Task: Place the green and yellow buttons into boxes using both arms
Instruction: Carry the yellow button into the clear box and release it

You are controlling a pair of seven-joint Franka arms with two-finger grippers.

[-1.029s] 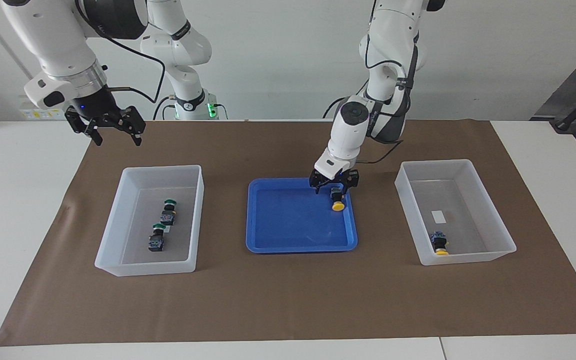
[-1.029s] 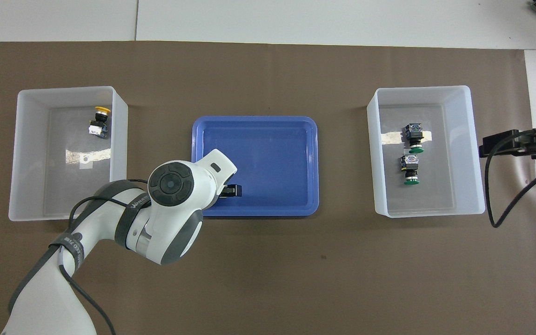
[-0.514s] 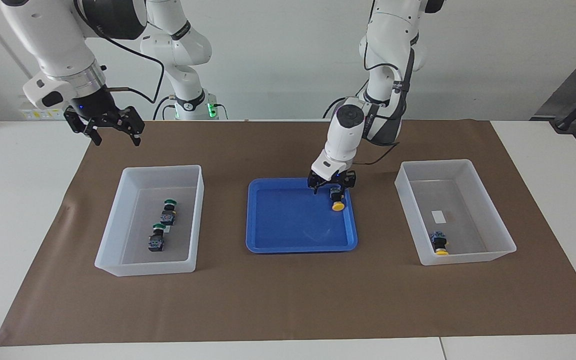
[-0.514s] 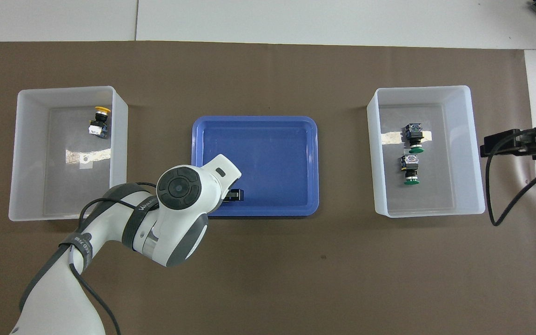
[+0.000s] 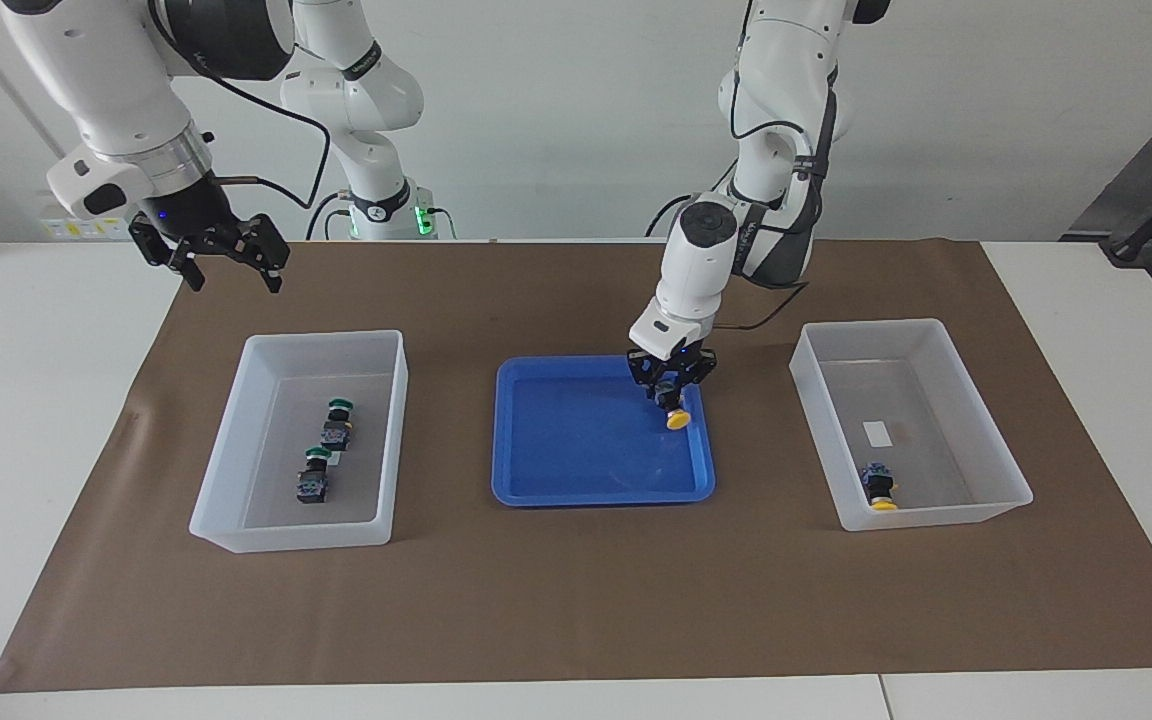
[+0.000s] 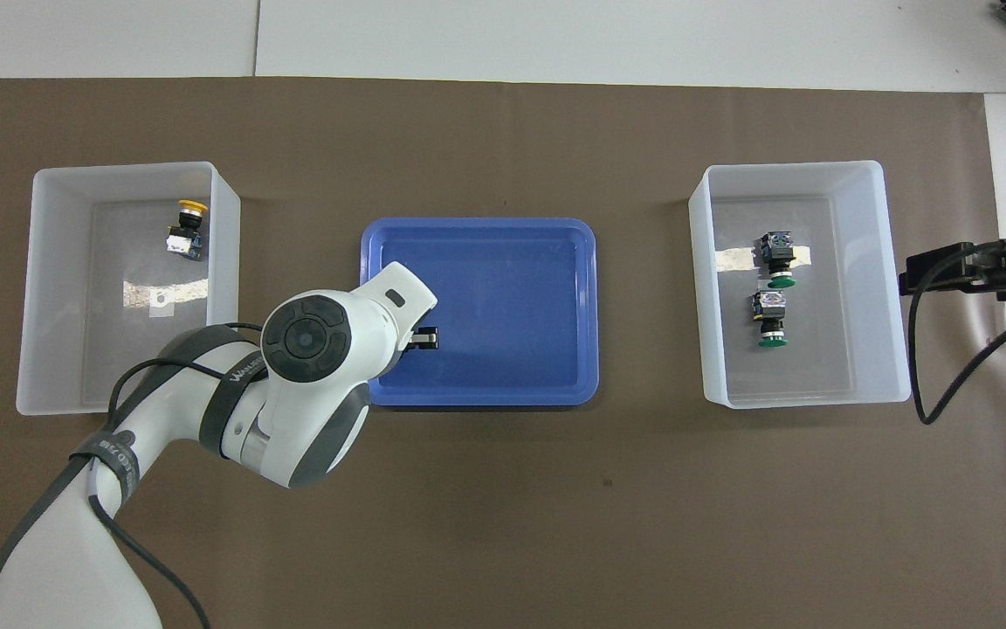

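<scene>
My left gripper (image 5: 674, 392) is down in the blue tray (image 5: 596, 495), shut on a yellow button (image 5: 677, 420) whose cap points away from the robots. In the overhead view the left wrist hides this button and only a bit of the fingers (image 6: 424, 338) shows. A second yellow button (image 5: 878, 488) lies in the clear box (image 5: 876, 325) at the left arm's end. Two green buttons (image 5: 336, 425) (image 5: 312, 475) lie in the clear box (image 5: 326, 338) at the right arm's end. My right gripper (image 5: 226, 270) is open and empty, waiting high above the table near that box.
Brown paper (image 5: 576, 600) covers the table under the tray and both boxes. In the overhead view the blue tray (image 6: 477, 225) sits between the box with the yellow button (image 6: 184, 229) and the box with the green buttons (image 6: 774, 293). The right arm's cable (image 6: 957, 367) hangs beside that box.
My left gripper has moved a little farther from the robots inside the tray and its fingers have drawn in around the yellow button, which shifted with it. The right arm has not moved.
</scene>
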